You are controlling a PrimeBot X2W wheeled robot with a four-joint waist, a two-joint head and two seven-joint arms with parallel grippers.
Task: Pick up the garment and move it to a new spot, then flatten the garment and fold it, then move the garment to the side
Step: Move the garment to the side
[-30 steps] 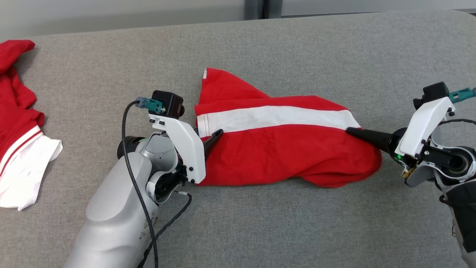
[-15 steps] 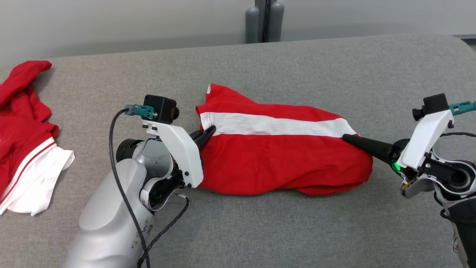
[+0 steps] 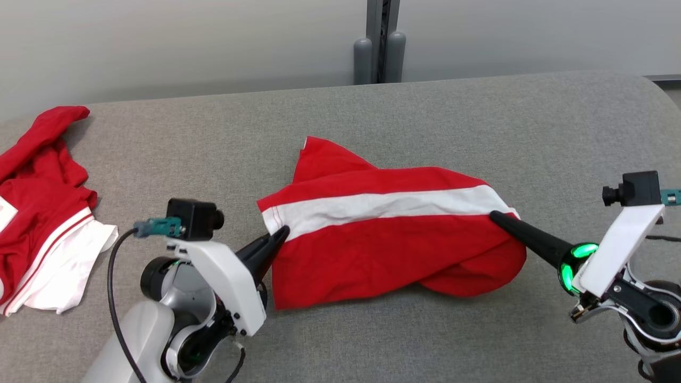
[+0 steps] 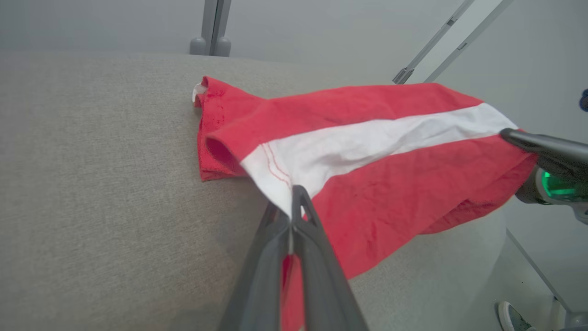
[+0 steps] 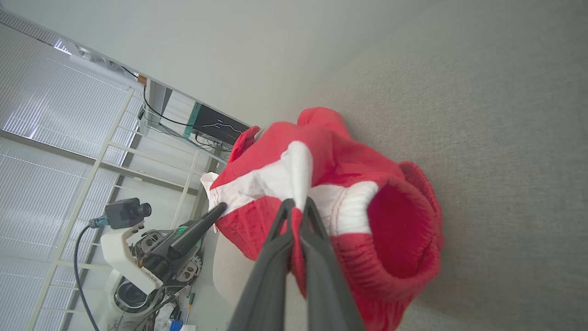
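Centre-left in the head view, the left gripper (image 3: 281, 235) was pinched shut on the striped hem corner of the garment (image 3: 383, 255), which sat mid-frame on the grey cushion (image 3: 425, 117). Further right, the right gripper (image 3: 497, 217) clamped the opposite corner. The cloth looked soft, light and likely to sag, so corners seemed the best hold.

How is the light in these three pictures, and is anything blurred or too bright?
Head view: soft, even light and a sharp picture, with only a faint shadow under the red and white garment; a green light glows behind the right gripper. Left wrist view: the left gripper, close to the lens, looks soft. Right wrist view: the window blinds are washed out.
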